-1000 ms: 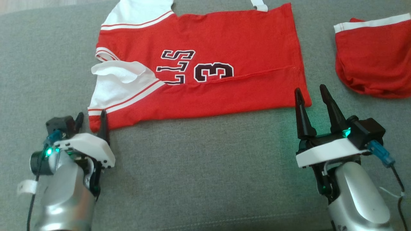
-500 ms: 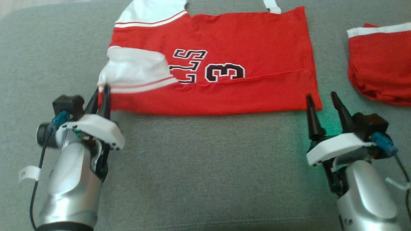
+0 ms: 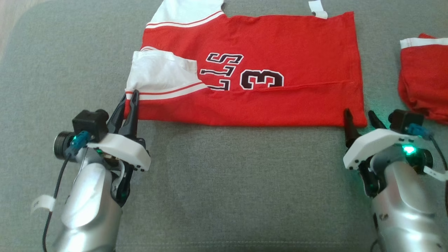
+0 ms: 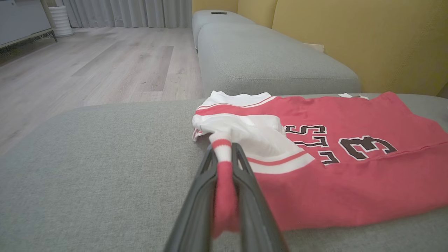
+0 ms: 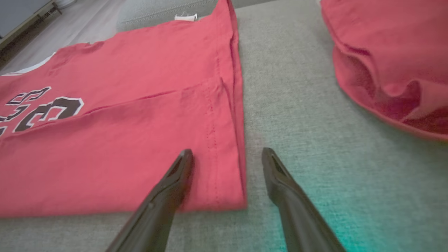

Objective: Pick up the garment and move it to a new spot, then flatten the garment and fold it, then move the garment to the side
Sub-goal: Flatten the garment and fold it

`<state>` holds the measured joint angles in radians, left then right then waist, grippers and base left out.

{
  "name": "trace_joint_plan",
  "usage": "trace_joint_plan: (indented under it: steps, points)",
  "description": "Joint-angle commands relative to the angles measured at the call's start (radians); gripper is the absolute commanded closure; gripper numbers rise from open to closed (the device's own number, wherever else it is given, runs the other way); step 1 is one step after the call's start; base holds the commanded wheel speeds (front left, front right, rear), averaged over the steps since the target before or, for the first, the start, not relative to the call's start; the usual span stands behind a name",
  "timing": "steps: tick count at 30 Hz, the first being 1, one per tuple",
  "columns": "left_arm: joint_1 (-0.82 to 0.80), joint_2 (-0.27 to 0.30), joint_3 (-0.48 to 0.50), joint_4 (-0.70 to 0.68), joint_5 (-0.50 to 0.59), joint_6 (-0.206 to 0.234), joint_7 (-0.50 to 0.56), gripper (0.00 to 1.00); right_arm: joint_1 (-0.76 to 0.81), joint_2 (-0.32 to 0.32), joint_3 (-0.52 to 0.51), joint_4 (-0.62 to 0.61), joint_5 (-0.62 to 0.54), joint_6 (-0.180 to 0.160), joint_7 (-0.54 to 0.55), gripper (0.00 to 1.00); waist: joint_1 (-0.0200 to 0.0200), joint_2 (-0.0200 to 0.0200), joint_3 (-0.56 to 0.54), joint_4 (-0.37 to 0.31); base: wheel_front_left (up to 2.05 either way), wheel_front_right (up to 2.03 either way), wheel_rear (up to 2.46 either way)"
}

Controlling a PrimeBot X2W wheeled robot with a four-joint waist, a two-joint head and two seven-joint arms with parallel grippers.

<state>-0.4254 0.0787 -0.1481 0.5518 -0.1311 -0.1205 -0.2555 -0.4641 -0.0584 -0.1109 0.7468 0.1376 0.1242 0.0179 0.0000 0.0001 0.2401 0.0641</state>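
A red, white-sleeved jersey (image 3: pixel 297 52) lies upper centre on the grey fabric sofa cushion (image 3: pixel 227 182). The left hand (image 3: pixel 130 95) pinches its lower-left corner; the right hand (image 3: pixel 359 112), fingers wide, straddles its lower-right corner.

We record a grey upholstered sofa seat (image 4: pixel 87 175) in the foreground, a second grey cushion (image 4: pixel 273 59) beyond it, and yellow back panels (image 4: pixel 367 42) behind both. Pale wood-plank floor (image 4: pixel 105 70) runs to grey curtains (image 4: pixel 140 12).
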Motion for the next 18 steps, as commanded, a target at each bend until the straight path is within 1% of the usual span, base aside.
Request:
trace_joint_plan:
  steps: [1,2,5,6,7,10,13,18]
  points:
    - [-0.024,0.017,0.028,-0.034,0.009,-0.002,-0.006,1.0,-0.047,0.008,0.024,0.006,-0.001,0.007,0.0,0.0,0.0,-0.0001,0.003,0.004,0.0,0.0,0.0]
    - [-0.024,0.017,0.028,-0.034,0.009,-0.002,-0.006,1.0,-0.047,0.008,0.024,0.006,-0.001,0.007,0.0,0.0,0.0,-0.0001,0.003,0.004,0.0,0.0,0.0]
    - [-0.022,0.016,0.023,-0.027,0.008,-0.004,-0.006,1.0,-0.073,0.008,0.048,0.069,0.017,0.007,0.012,0.0,0.0,-0.0001,0.004,0.007,0.0,0.0,0.0]
    - [-0.022,0.017,0.023,-0.024,0.008,-0.004,-0.006,1.0,-0.081,0.008,0.057,0.085,0.022,0.007,0.011,0.45,0.0,-0.0001,0.003,0.008,0.0,0.0,0.0]
    - [-0.02,0.018,0.023,-0.02,0.008,-0.004,-0.006,1.0,-0.088,0.008,0.065,0.099,0.024,0.007,0.006,1.0,0.0,-0.0001,0.001,0.008,0.0,0.0,0.0]
    - [-0.015,0.023,0.027,-0.008,0.008,-0.005,-0.006,1.0,-0.1,0.008,0.075,0.122,-0.003,0.007,-0.029,1.0,0.0,-0.0001,-0.009,0.005,0.0,0.0,0.0]
    - [-0.003,0.029,0.035,0.005,0.009,-0.005,-0.006,1.0,-0.097,0.008,0.064,0.13,-0.046,0.007,-0.067,1.0,0.0,-0.0001,-0.03,-0.003,0.0,0.0,0.0]
    - [0.038,0.04,0.05,0.021,0.01,-0.001,-0.006,1.0,-0.067,0.008,0.052,0.117,-0.044,0.007,-0.121,1.0,0.0,-0.0001,-0.083,-0.025,0.0,0.0,0.0]
